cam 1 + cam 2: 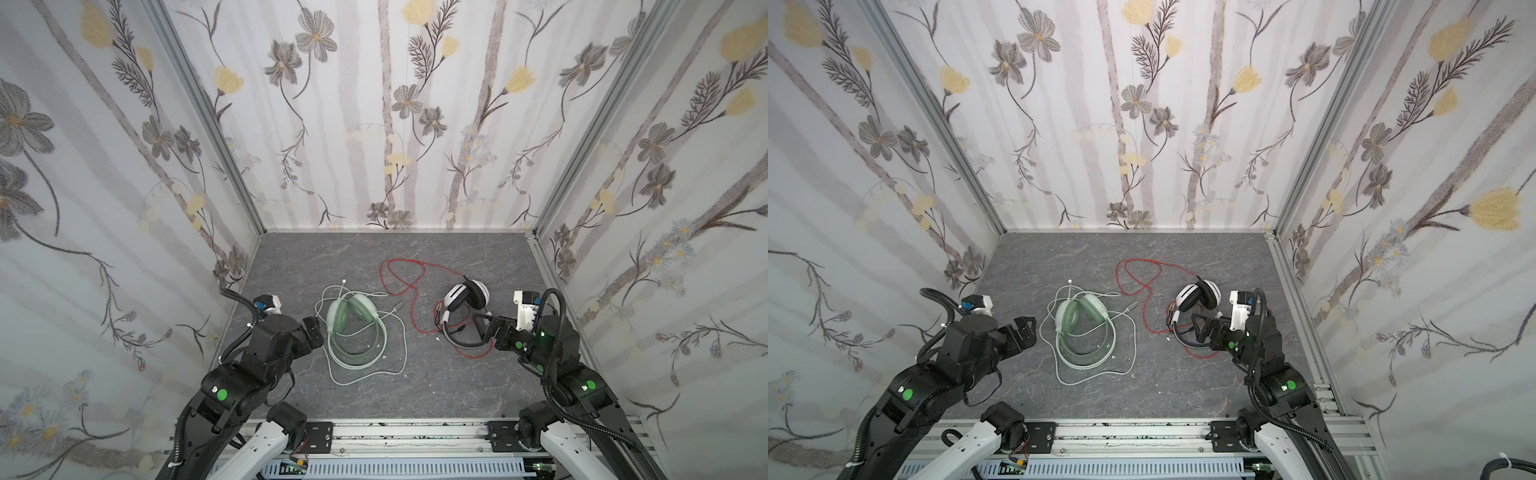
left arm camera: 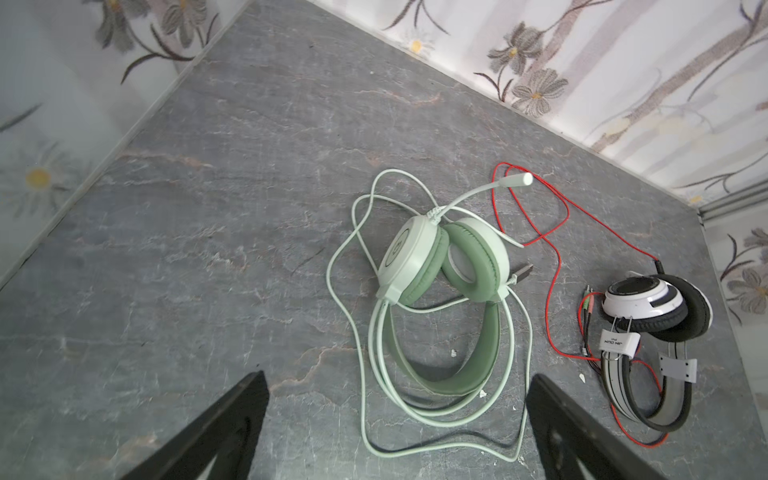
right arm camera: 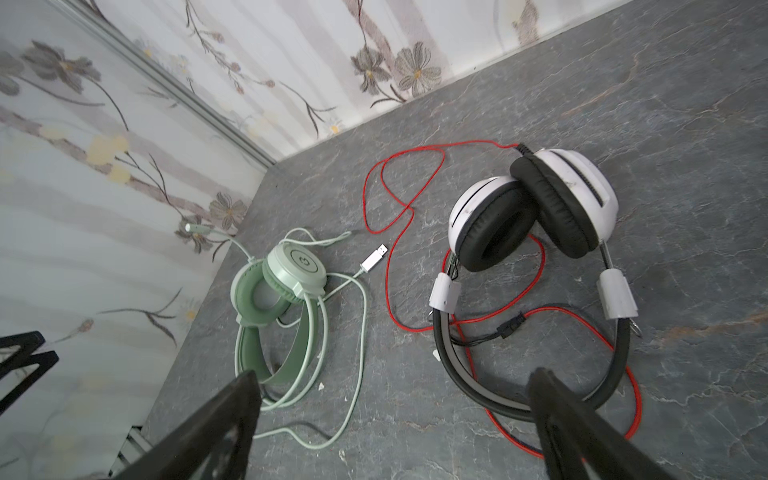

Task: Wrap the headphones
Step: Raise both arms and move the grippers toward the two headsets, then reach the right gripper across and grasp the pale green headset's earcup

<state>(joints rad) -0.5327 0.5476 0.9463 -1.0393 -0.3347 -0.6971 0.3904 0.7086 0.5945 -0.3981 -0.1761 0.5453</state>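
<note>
On the grey marbled surface [image 1: 316,257] we find the mint-green headset [image 1: 351,318] left of centre, its green cable [image 2: 328,274] sprawled in loose loops around it. The white-and-black headset [image 1: 465,296] lies to the right, its red cable [image 3: 365,195] trailing toward the back wall. The left pincer [image 1: 314,331] hovers beside the green headband and the right pincer [image 1: 482,330] above the black one. Both have jaws apart and empty, apparently lined up to start gathering cord, and neither cable is wrapped yet.

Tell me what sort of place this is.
Likely a robot test booth: floral wall panels in aluminium framing enclose a grey tabletop, with the left arm and right arm mounted on a front rail.
</note>
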